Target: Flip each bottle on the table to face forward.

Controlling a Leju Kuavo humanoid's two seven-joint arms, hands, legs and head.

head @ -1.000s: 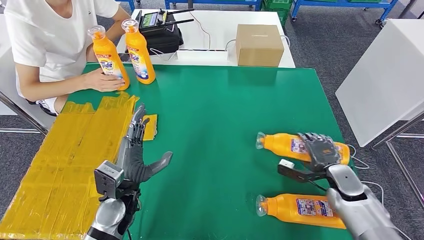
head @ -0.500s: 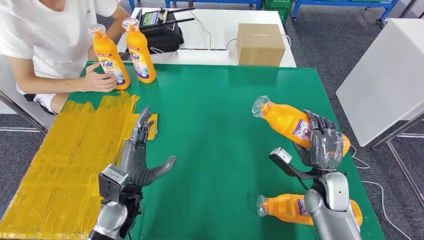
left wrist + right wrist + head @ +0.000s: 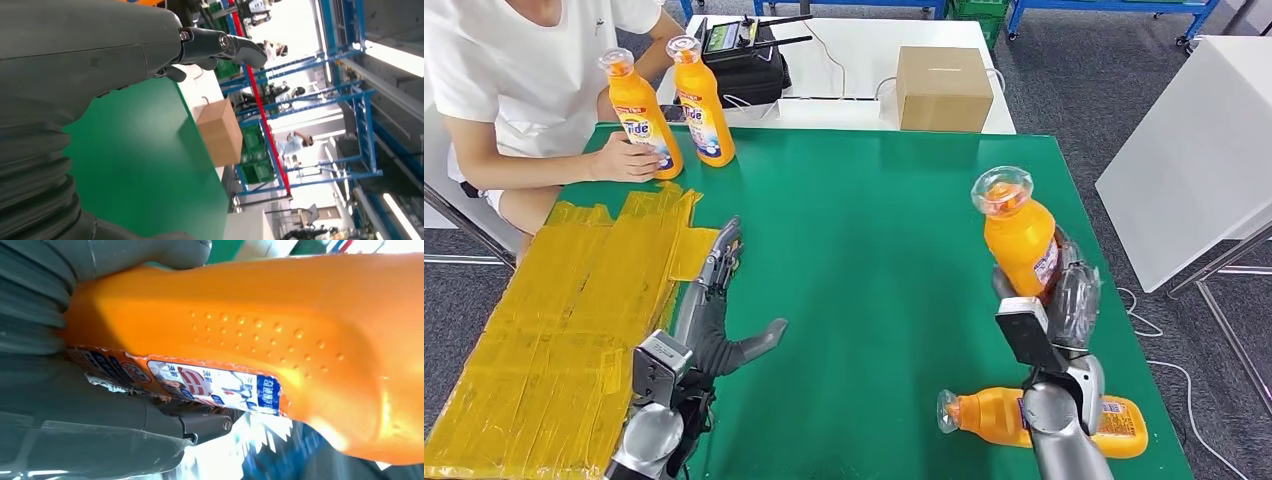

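My right hand (image 3: pixel 1072 295) grips an orange detergent bottle (image 3: pixel 1016 234) and holds it upright above the right side of the green table (image 3: pixel 864 230), its clear cap toward me. The right wrist view shows the same bottle (image 3: pixel 280 340) close up, its label edge against my hand (image 3: pixel 75 405). A second orange bottle (image 3: pixel 994 415) lies on its side near the table's front right edge, cap pointing left. Two more orange bottles (image 3: pixel 642 115) (image 3: pixel 702 100) stand upright at the far left corner. My left hand (image 3: pixel 709 310) hovers open over the table's left part, fingers stretched forward; the left wrist view shows this hand (image 3: pixel 100 55) holding nothing.
A person in a white shirt (image 3: pixel 524 70) sits at the far left, one hand (image 3: pixel 622 160) on a standing bottle. Yellow tape sheets (image 3: pixel 554 310) cover the table's left side. A cardboard box (image 3: pixel 942 88) and a black device (image 3: pixel 746 60) sit on the white table behind.
My right hand has lifted the bottle off the table and turned it from lying to upright. My left hand has edged to the right a little. The person keeps a hand on the bottle.
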